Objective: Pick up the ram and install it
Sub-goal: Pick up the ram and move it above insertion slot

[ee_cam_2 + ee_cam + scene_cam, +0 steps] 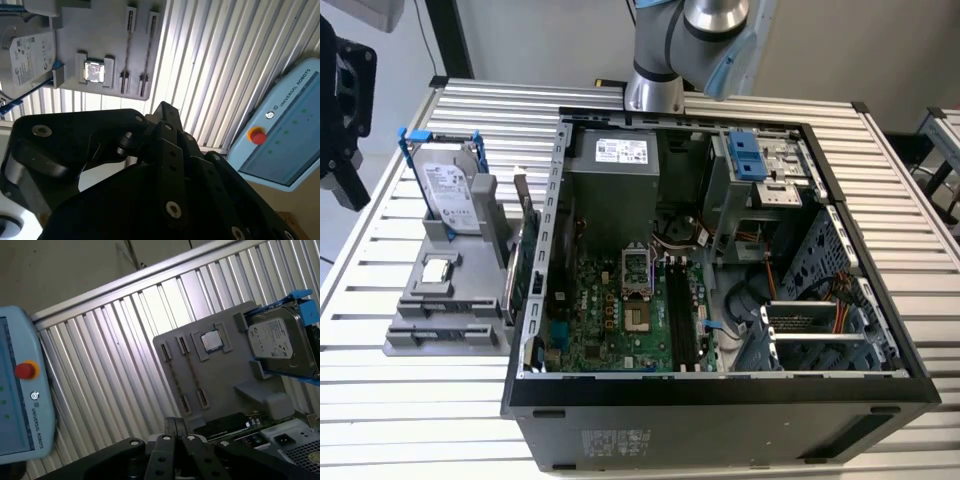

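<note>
Closest to the lens in the first wrist view, the black jointed gripper (175, 422) is seen with fingers drawn together and nothing between them, high over the ribbed aluminium table (115, 365). Beyond it one flat grey plastic fixture (225, 371) is counted, bearing one silver hard drive (280, 342) in blue clips, one square silver processor (212, 341) and two narrow stick holders (175, 375). Whether the thin blue-green ram stands in either cannot be told. In the second wrist view one pale blue pendant (290, 135) with one red button (257, 135) is seen beside the table. In the exterior view one open black computer case (720, 400) is set at centre, with long black memory slots (680, 315) on its green motherboard (610, 310). One green expansion card (527, 265) stands at the exterior view's left. A grip at the stick's middle, kept square to a slot, is judged best.
</note>
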Robot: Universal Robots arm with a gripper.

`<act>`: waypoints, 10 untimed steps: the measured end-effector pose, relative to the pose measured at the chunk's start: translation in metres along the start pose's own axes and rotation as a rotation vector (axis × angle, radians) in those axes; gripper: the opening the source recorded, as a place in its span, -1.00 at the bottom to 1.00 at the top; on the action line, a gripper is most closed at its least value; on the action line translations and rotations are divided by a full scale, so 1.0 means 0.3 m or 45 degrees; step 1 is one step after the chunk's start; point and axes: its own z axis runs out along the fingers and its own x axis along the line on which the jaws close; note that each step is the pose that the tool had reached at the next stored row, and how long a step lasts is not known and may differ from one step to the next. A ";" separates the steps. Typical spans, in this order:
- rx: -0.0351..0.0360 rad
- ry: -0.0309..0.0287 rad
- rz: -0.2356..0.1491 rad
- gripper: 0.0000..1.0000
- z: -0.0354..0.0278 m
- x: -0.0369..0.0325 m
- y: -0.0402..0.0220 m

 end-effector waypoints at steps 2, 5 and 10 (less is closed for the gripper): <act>-0.0014 -0.0082 -0.036 -1.00 0.000 0.000 0.000; -0.0105 -0.0384 -0.073 -1.00 0.000 0.000 0.000; -0.0261 -0.0880 -0.148 -1.00 0.001 0.000 0.001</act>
